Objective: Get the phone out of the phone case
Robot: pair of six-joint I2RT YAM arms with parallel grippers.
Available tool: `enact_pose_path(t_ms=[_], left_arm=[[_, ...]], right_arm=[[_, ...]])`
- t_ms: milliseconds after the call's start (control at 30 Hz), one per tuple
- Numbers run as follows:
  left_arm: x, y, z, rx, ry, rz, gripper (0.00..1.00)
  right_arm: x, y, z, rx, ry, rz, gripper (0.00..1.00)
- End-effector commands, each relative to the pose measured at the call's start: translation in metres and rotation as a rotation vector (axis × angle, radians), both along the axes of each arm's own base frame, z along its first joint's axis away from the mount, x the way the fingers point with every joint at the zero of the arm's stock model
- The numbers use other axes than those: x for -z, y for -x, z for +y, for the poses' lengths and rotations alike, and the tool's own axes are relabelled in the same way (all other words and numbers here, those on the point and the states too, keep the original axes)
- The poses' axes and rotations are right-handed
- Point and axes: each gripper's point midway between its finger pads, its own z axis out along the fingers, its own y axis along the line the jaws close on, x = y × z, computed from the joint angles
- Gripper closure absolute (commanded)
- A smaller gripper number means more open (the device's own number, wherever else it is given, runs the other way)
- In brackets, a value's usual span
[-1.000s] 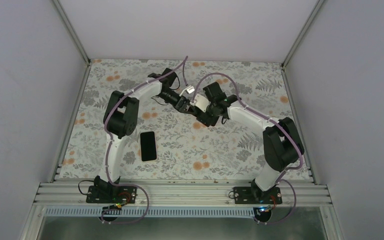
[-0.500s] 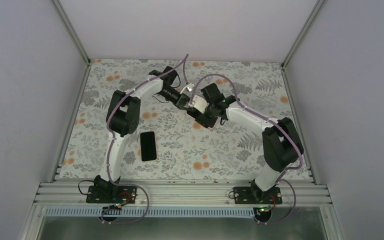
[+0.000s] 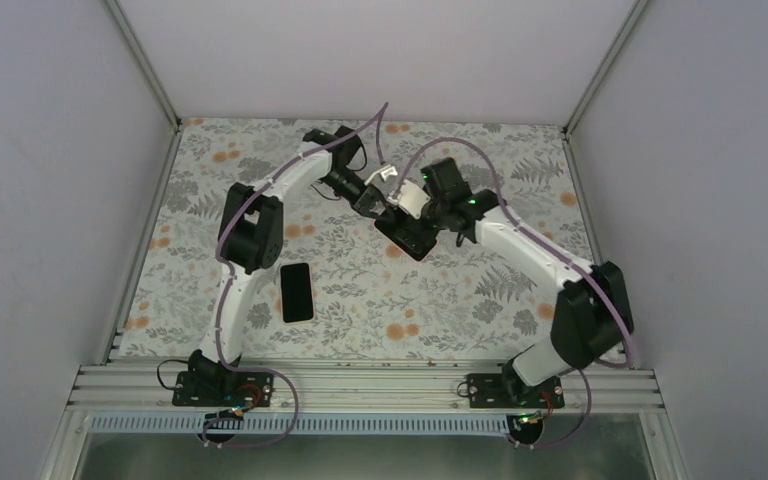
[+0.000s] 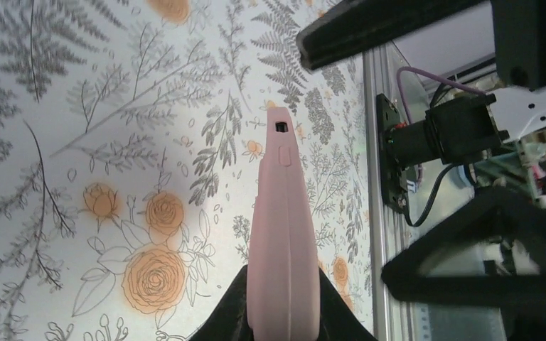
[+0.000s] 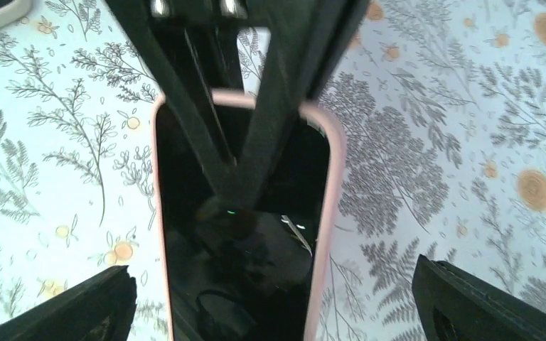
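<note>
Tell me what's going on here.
The left gripper is shut on one end of the pink phone case, holding it over the table. The right gripper hangs open above its glossy black face, one finger either side. A black phone-like slab lies flat on the table beside the left arm.

surface: floral-print table (image 3: 480, 150) | walls (image 3: 50, 150): plain pale lilac, three sides | near edge: aluminium rail (image 3: 360, 385)

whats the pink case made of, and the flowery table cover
Case: probably soft silicone or rubbery plastic with a matte finish. Its pink side looks dull and even, with rounded edges and a moulded button bump. Cover: a printed sheet, either cloth or vinyl, and I can't tell which. It lies flat, is matte, and shows no glare over the floral print.
</note>
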Motion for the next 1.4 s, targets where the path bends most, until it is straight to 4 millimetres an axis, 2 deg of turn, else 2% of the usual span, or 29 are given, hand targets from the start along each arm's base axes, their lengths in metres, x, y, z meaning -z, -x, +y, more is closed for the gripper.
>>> enact_pose_path(t_ms=[0, 100, 133, 233, 267, 333, 433, 633, 767, 933, 1067, 1167, 1367], left_arm=[[-0.041, 0.007, 0.001, 0.07, 0.073, -0.095, 0.97], [-0.055, 0.016, 0.007, 0.107, 0.078, -0.189, 0.97], [-0.058, 0.021, 0.009, 0.122, 0.073, -0.221, 0.93], [-0.063, 0.029, 0.017, 0.14, 0.048, -0.323, 0.91], [-0.065, 0.027, 0.019, 0.12, 0.019, -0.378, 0.92], [-0.067, 0.022, 0.025, 0.075, -0.015, -0.474, 0.94], [-0.079, 0.016, 0.03, 0.011, -0.061, -0.623, 0.96], [-0.081, 0.015, 0.033, -0.016, -0.08, -0.702, 0.92], [-0.079, 0.02, 0.031, 0.025, -0.076, -0.687, 0.91], [-0.078, 0.028, 0.03, 0.058, -0.059, -0.678, 0.91], [-0.082, 0.036, 0.031, 0.088, -0.039, -0.675, 0.91], [-0.084, 0.044, 0.031, 0.119, -0.015, -0.689, 0.91], [-0.096, 0.06, 0.028, 0.19, 0.069, -0.769, 0.87]], right_arm=[[-0.02, 0.025, -0.027, -0.053, -0.057, 0.034, 0.0], [-0.031, 0.042, -0.048, -0.09, -0.104, 0.04, 0.0], [-0.034, 0.045, -0.054, -0.098, -0.123, 0.035, 0.0], [-0.043, 0.055, -0.068, -0.128, -0.189, 0.017, 0.08], [-0.043, 0.061, -0.069, -0.151, -0.21, 0.033, 0.08], [-0.041, 0.069, -0.068, -0.191, -0.228, 0.064, 0.2], [-0.028, 0.065, -0.071, -0.18, -0.225, 0.104, 0.36], [-0.013, 0.074, -0.058, -0.281, -0.325, 0.228, 0.43], [-0.011, 0.064, -0.053, -0.312, -0.364, 0.241, 0.48], [-0.021, 0.055, -0.055, -0.378, -0.439, 0.208, 0.47], [-0.011, 0.053, -0.061, -0.429, -0.424, 0.156, 0.4], [-0.004, 0.049, -0.063, -0.459, -0.404, 0.098, 0.39], [-0.008, 0.056, -0.055, -0.564, -0.439, 0.043, 0.37]])
